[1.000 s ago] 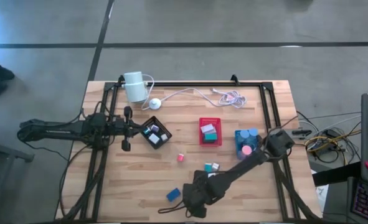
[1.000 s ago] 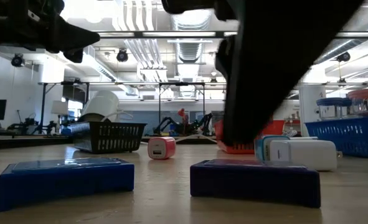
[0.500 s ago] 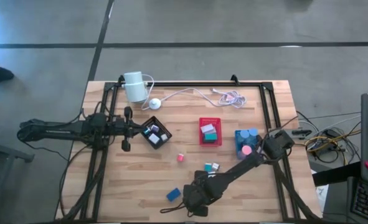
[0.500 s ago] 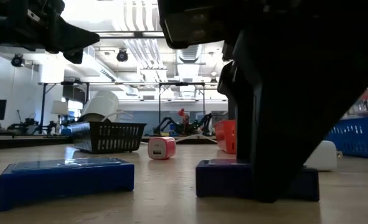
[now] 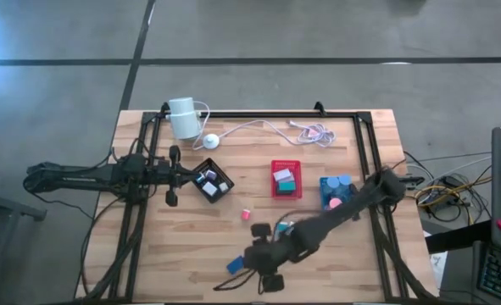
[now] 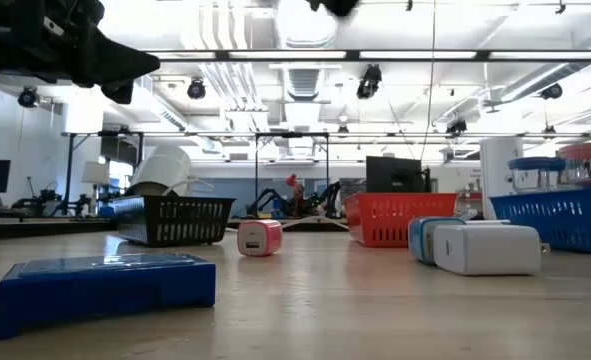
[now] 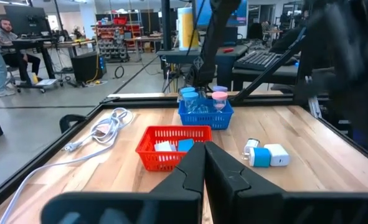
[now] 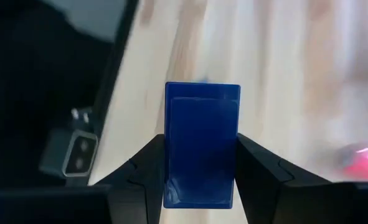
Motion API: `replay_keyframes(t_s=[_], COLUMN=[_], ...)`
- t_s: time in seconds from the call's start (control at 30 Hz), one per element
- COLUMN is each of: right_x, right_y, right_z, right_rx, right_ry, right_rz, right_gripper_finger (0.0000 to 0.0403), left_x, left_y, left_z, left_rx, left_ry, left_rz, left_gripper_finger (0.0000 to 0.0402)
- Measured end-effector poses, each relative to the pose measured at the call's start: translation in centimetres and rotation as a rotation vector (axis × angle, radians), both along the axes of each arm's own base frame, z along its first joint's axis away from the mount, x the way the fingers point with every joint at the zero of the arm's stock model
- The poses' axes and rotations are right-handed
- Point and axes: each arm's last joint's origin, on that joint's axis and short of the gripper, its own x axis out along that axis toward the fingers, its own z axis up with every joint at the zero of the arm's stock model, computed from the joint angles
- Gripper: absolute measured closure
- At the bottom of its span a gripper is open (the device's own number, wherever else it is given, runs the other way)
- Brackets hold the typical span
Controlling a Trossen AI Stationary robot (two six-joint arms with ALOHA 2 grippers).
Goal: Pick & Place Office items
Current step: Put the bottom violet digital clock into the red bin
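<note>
My right gripper [image 8: 201,149] is shut on a dark blue block [image 8: 202,140], above the table's near middle [image 5: 258,258]; the arm hides the block in the high view. A second blue block [image 5: 236,265] [image 6: 105,287] lies flat on the table beside it. A pink cube [image 5: 245,214] [image 6: 259,238] rests farther back. Teal and white blocks [image 6: 480,247] [image 7: 266,155] sit by the arm. My left gripper [image 5: 172,176] [image 7: 203,158] waits shut at the left, beside the black tray [image 5: 212,180]. My right gripper pinches the dark blue block by its two long sides [image 8: 171,163] between its two fingers. The block points out along the fingers, past their tips. It comes at it slanting down from above, and the block is lifted clear of the table.
A red tray [image 5: 286,179] and a blue tray [image 5: 335,193] with pieces stand at the middle right. A white cylinder [image 5: 182,117] with its cable [image 5: 267,127] lies at the far edge. A black frame [image 5: 364,152] runs around the table.
My right gripper has shut on the dark blue block and risen, rolling as it went. The block has left the table and, with the gripper, has gone up out of the low view. The other blue block has stayed where it was.
</note>
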Motion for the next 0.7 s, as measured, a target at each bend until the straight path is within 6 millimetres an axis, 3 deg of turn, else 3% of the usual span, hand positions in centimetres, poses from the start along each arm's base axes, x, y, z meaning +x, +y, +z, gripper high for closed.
replay_keyframes(t_s=[0.13, 0.23, 0.4, 0.53, 0.7], right_x=[-0.9, -2.3, -6.9, -11.8, -17.8], right_y=[-3.9, -7.0, -11.9, -15.7, -18.7], right_z=[4.4, 6.4, 8.8, 9.0, 7.8], right_rx=[0.002, 0.007, 0.058, 0.081, 0.105], right_ry=[-0.154, -0.255, -0.444, -0.548, -0.674], right_rz=[-0.009, -0.023, -0.075, -0.166, -0.214], right_gripper_finger=[0.0262, 0.0262, 0.0262, 0.0262, 0.0262], left_x=[0.0, 0.0, 0.0, 0.0, 0.0], left_y=[0.0, 0.0, 0.0, 0.0, 0.0], left_z=[0.0, 0.0, 0.0, 0.0, 0.0], left_rx=[0.0, -0.006, -0.016, -0.017, 0.019], left_ry=[0.0, 0.0, 0.0, 0.0, 0.001], left_rz=[0.0, 0.0, 0.001, 0.001, 0.011], left_gripper_finger=[0.0389, 0.039, 0.039, 0.039, 0.039])
